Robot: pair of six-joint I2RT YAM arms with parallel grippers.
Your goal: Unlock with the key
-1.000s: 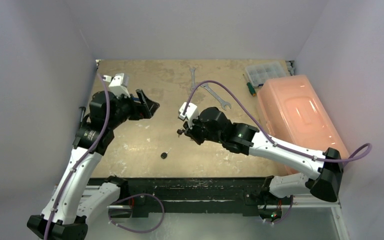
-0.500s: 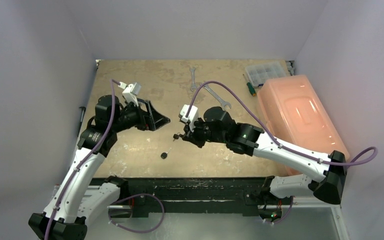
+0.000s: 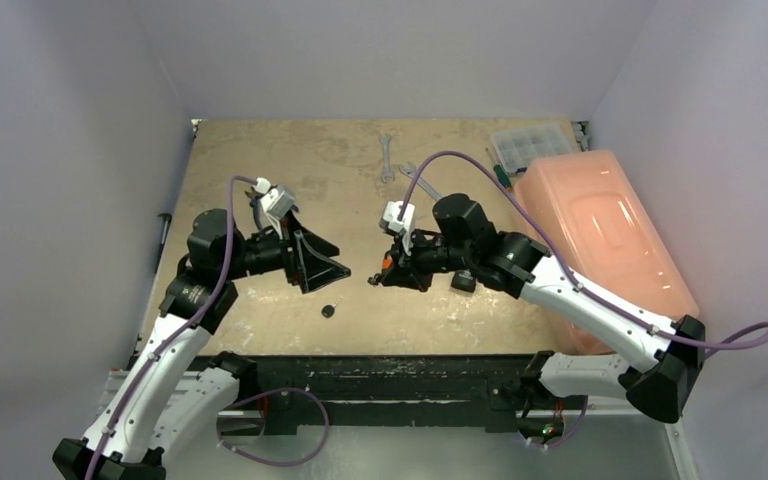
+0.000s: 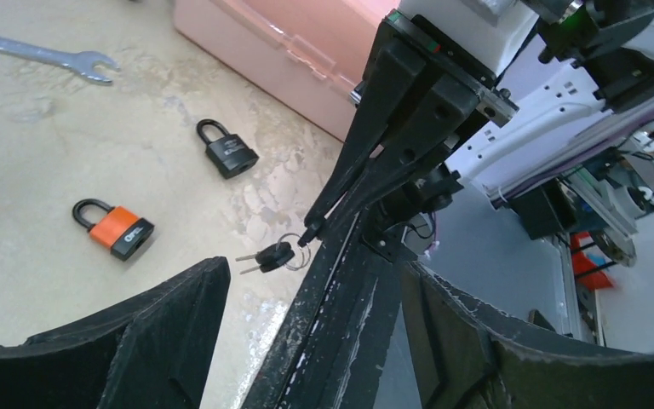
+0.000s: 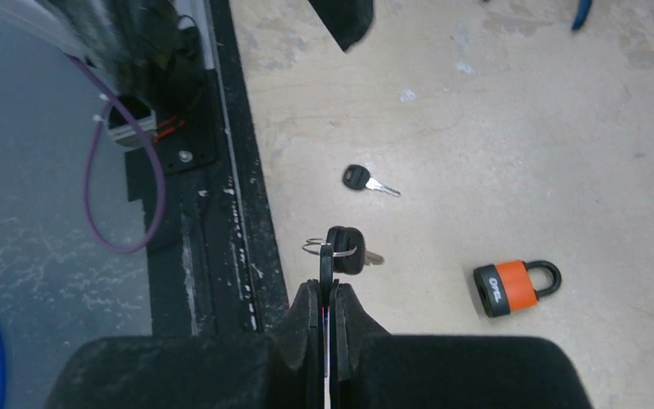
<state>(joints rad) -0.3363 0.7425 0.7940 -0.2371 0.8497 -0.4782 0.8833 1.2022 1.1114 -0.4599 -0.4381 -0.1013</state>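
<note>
Since a second ago, swings the left gripper [image 3: 341, 260] nearer and to the right, jaws spread wide and empty, and eases the right gripper [image 3: 378, 278] slightly right, leaving the two tip to tip and just apart above the near middle of the tabletop [image 3: 260, 170]. Keeps the right jaws pinched shut on the key ring [image 4: 295, 240], key [image 5: 346, 248] dangling from it in mid-air; possibly two keys on that ring in the left wrist view, too small to be sure.

Looks like a mid-air handover or re-grip of the key, judging by the pose. To do it well: close the left jaws flat across the black head, leaving the blade free and pointing outward; let go on the right only after gripping firmly on the left; avoid pinching the ring alone, for fear of a swinging key. Afterwards, line the blade up squarely with a keyhole before pushing.

Counted: two padlocks flat on the tabletop close to the right arm, namely an orange padlock [image 4: 115, 228] and a black padlock [image 4: 227, 153] a little apart, shackles apparently shut; one loose key [image 3: 329, 310] on the tabletop, near side, below the two grippers; two wrenches [image 3: 387, 158] at the far side; one pink bin [image 3: 590, 230] along the right; one clear parts box [image 3: 530, 147] at the far right corner.
</note>
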